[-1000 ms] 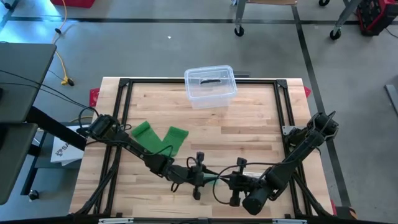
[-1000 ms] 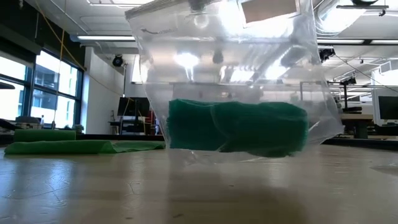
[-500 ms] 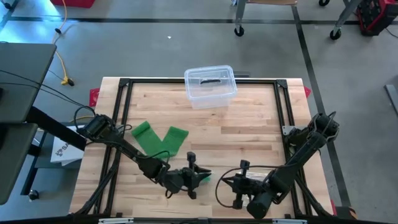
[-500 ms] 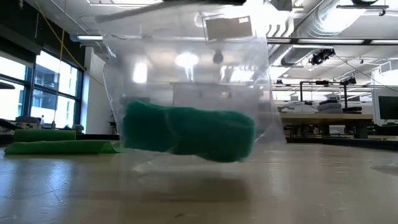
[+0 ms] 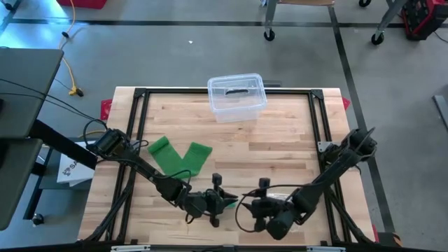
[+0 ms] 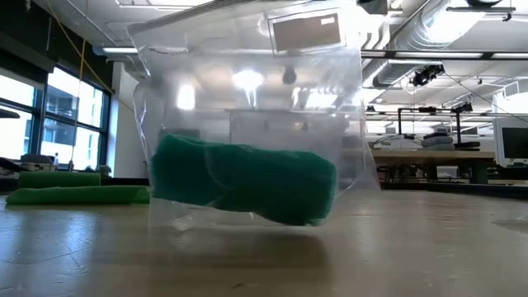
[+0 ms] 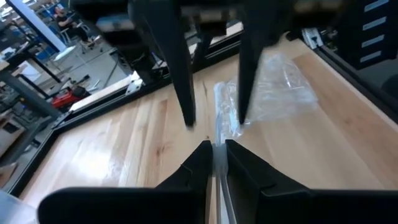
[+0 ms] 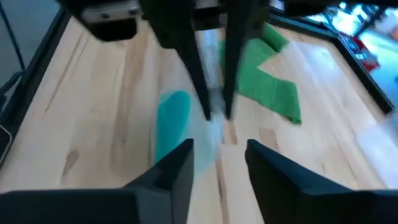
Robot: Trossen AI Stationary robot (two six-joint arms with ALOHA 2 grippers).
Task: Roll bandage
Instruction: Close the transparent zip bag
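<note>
Spotter: Left pincer [image 7: 215,148], state?

Scribe: Closed. Both tips pinch the top edge of a clear plastic bag [image 6: 247,124], near the front edge of the bench [image 5: 280,140], roughly mid-width.

Spotter: Right pincer [image 8: 219,146]?

Scribe: Open, nothing held. It faces the left one, tip to tip. In the left wrist view its two fingers [image 7: 185,93] stand apart on either side of the bag's top edge. Contact with the plastic: cannot tell.

Spotter: Bag itself?

Scribe: Hangs from the left pincer's grip, top edge up, body drooping low over the wood. Bottom touching the bench or just clear of it: cannot tell from the low view. A pale label patch sits near the bag's upper corner.

Spotter: Contents?

Scribe: One green bandage roll [image 6: 243,181], lying sideways at the bottom of the bag, slightly tilted. Fills most of the bag's width.

Spotter: Further out?

Scribe: Flat green bandage strip [image 5: 180,155], unrolled, bent into a V shape, on the left half of the bench. Lies behind the left arm's forearm, well apart from the bag. Low view shows it flat on the wood at the far left.

Spotter: Anything else on the bench?

Scribe: Clear plastic box [image 5: 236,96] at the far edge, centred, something dark inside, too small to identify. Well apart from both pincers.
</note>
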